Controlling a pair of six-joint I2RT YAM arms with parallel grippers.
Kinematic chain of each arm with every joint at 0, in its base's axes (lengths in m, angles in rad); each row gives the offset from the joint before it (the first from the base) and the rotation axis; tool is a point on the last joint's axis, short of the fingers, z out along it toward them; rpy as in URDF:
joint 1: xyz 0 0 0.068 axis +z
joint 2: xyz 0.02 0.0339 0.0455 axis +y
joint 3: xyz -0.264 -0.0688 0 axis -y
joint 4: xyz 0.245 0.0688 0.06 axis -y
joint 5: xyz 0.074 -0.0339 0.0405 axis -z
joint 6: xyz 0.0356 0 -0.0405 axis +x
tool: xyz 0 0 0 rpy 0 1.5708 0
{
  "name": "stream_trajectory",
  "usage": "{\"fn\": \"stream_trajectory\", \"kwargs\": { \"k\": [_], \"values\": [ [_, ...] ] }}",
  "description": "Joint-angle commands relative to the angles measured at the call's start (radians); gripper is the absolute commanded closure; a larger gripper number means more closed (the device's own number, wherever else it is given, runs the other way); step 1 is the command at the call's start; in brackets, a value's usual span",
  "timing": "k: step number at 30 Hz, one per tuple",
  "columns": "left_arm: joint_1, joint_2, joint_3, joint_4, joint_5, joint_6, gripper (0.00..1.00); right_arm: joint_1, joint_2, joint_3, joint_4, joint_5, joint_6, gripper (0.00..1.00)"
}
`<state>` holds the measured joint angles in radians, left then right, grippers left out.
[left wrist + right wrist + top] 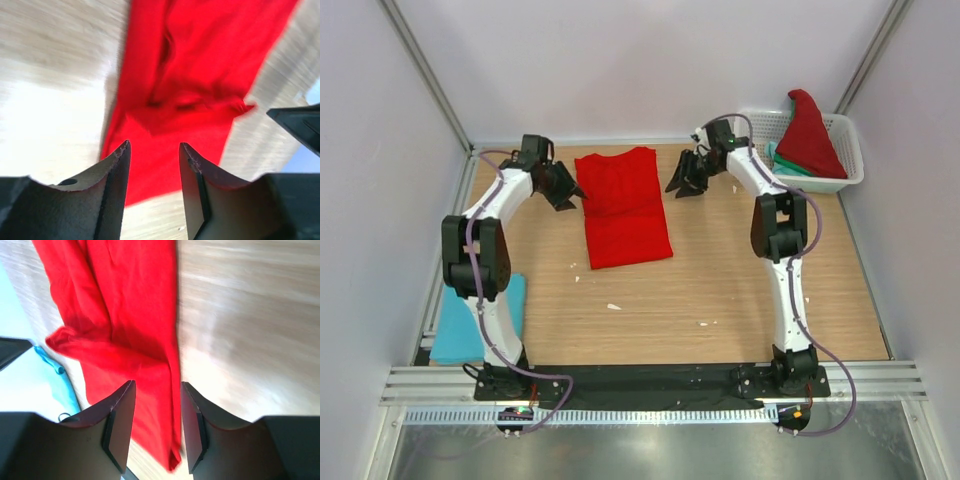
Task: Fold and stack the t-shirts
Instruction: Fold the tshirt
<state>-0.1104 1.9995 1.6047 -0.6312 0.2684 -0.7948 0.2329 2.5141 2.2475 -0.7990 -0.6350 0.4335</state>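
A red t-shirt [620,205] lies folded into a long strip on the wooden table, collar end toward the back. My left gripper [563,190] hovers just off its left edge and my right gripper [682,180] just off its right edge. In the left wrist view the left gripper [154,147] is open, with the red t-shirt [200,60] lying beyond it and nothing between the fingers. The right gripper [157,385] is open too, above the edge of the red t-shirt [120,315]. A folded light blue t-shirt [455,330] lies at the near left.
A white lattice basket [845,165] stands at the back right, holding a heaped red t-shirt [810,135] over a teal-green one [785,160]. Small white scraps [613,306] lie on the table. Walls close in the sides and back.
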Motion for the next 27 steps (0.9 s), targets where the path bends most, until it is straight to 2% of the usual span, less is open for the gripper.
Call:
{"fn": "stream_trajectory", "kwargs": {
  "k": [1,2,3,4,6,8,9,13,15,18,22,27],
  "values": [
    [-0.005,-0.166,-0.067,0.05,0.006,0.01,0.56,0.012,-0.193,-0.099,-0.031,0.011,-0.055,0.53],
    [-0.017,-0.183,-0.096,0.112,0.067,-0.003,0.58,0.022,-0.222,-0.162,0.069,-0.009,-0.011,0.54],
    [-0.026,-0.203,-0.159,0.154,0.098,-0.015,0.65,0.032,-0.254,-0.277,0.117,-0.02,0.008,0.55],
    [-0.034,-0.211,-0.193,0.2,0.132,-0.035,0.69,0.045,-0.299,-0.323,0.162,-0.026,0.023,0.56],
    [-0.066,-0.212,-0.27,0.316,0.186,-0.084,0.77,0.078,-0.322,-0.418,0.269,-0.026,0.072,0.65],
    [-0.095,-0.189,-0.298,0.394,0.202,-0.13,0.8,0.107,-0.322,-0.451,0.355,-0.054,0.118,0.75],
    [-0.104,-0.18,-0.321,0.424,0.212,-0.142,0.8,0.117,-0.319,-0.471,0.383,-0.055,0.157,0.76],
    [-0.127,-0.11,-0.347,0.557,0.244,-0.191,0.81,0.148,-0.278,-0.47,0.474,-0.048,0.192,0.8],
    [-0.124,-0.058,-0.348,0.626,0.258,-0.21,0.86,0.148,-0.224,-0.442,0.521,-0.095,0.217,0.8],
    [-0.115,-0.009,-0.344,0.752,0.268,-0.234,0.87,0.146,-0.164,-0.396,0.564,-0.132,0.246,0.8],
    [-0.089,0.07,-0.319,0.8,0.287,-0.253,0.88,0.126,-0.078,-0.342,0.602,-0.178,0.286,0.78],
    [-0.048,0.143,-0.31,0.857,0.319,-0.261,0.88,0.086,-0.022,-0.358,0.762,-0.224,0.399,0.77]
  ]
}}
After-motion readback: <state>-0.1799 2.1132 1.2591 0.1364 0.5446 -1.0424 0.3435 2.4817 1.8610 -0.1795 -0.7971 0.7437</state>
